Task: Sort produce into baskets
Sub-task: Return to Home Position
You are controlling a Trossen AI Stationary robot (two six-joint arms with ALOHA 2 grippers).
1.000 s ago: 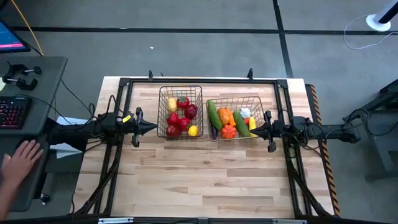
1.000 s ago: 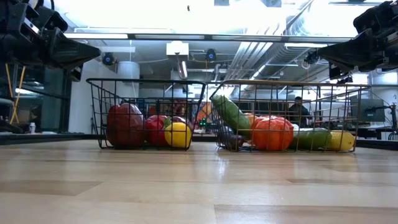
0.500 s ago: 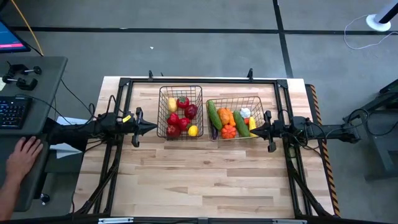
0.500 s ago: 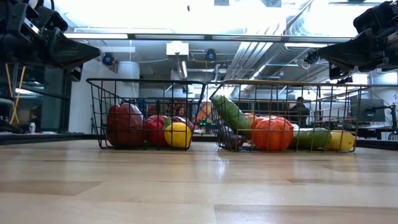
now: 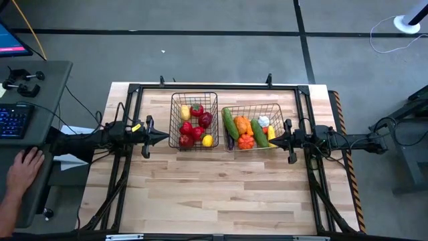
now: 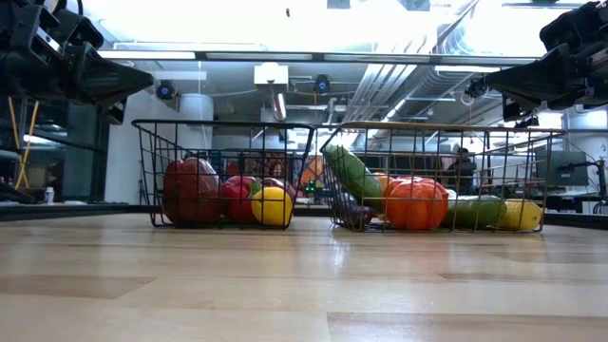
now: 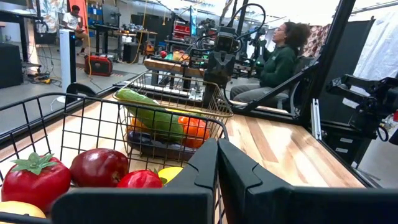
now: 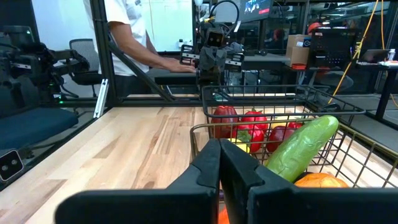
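Note:
The narrower wire basket [image 5: 194,120] stands at the table's far middle and holds red and yellow produce [image 5: 195,127]. The wider basket [image 5: 253,126] stands to its right and holds green, orange, white, yellow and purple produce [image 5: 245,130]. My left gripper [image 5: 166,136] is shut and empty just left of the narrower basket, above the table. My right gripper [image 5: 270,139] is shut and empty at the wider basket's right side. Both show shut in their wrist views, the left [image 7: 217,149] and the right [image 8: 219,149].
A black frame [image 5: 217,87] runs round the table's far and side edges. A person's hand [image 5: 23,167] rests on a desk left of the table, beside a keyboard [image 5: 13,120]. Bare wooden tabletop [image 5: 214,194] lies in front of the baskets.
Neither arm nor any produce has moved. The person's hand on the desk at the left has shifted a little.

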